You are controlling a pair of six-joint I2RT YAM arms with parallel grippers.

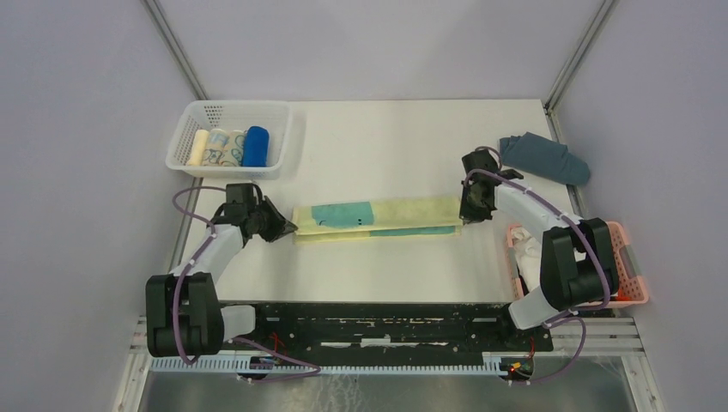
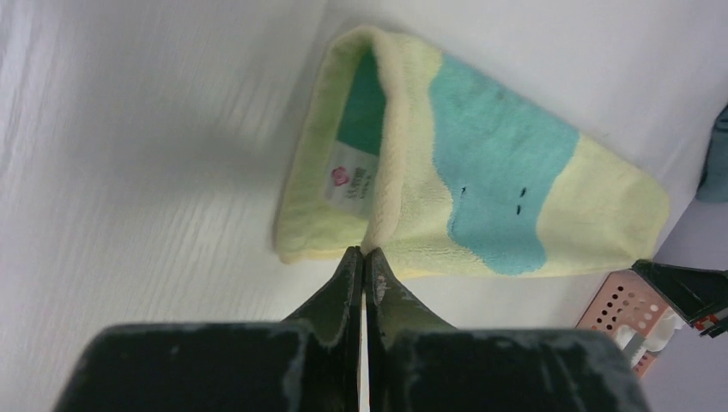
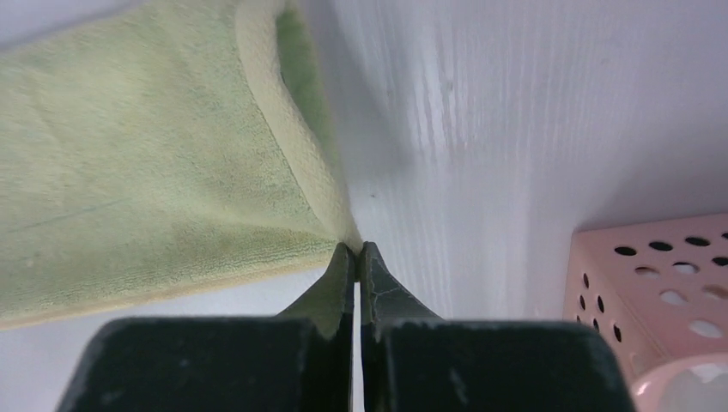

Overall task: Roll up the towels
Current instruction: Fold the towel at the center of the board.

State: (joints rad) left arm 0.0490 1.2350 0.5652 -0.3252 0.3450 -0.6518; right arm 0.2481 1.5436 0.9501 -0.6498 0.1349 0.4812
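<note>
A white worktop (image 1: 386,137) was seen filling the middle of the top view. Across its centre, the yellow towel (image 1: 378,221) with teal patches was laid out flat as a long folded strip, running from left to right of the frame. A white basket (image 1: 283,137) was placed in the upper left. A pink basket (image 1: 631,275) was set at the lower right edge, beside the right arm. A slate cloth (image 1: 545,157) was left crumpled in the upper right, apart from the strip.

Inside the white basket, four rolls were lined up side by side: a cream roll (image 1: 198,148) on the left, two patterned rolls (image 1: 225,148) in the middle and the blue towel (image 1: 255,146), rolled, on the right.

The left pincer (image 1: 290,228) was found at the left end of the strip. In its wrist view, its jaws were pressed together on the folded edge of the yellow towel. The right pincer (image 1: 465,221) was found at the right end. There, in its own wrist view, its jaws were likewise clamped on a corner of the same towel. The cloth was lifted slightly at both pinched points.

A small white label (image 2: 348,184) with a red mark was shown inside the open fold, in the upper middle of the left wrist view.
</note>
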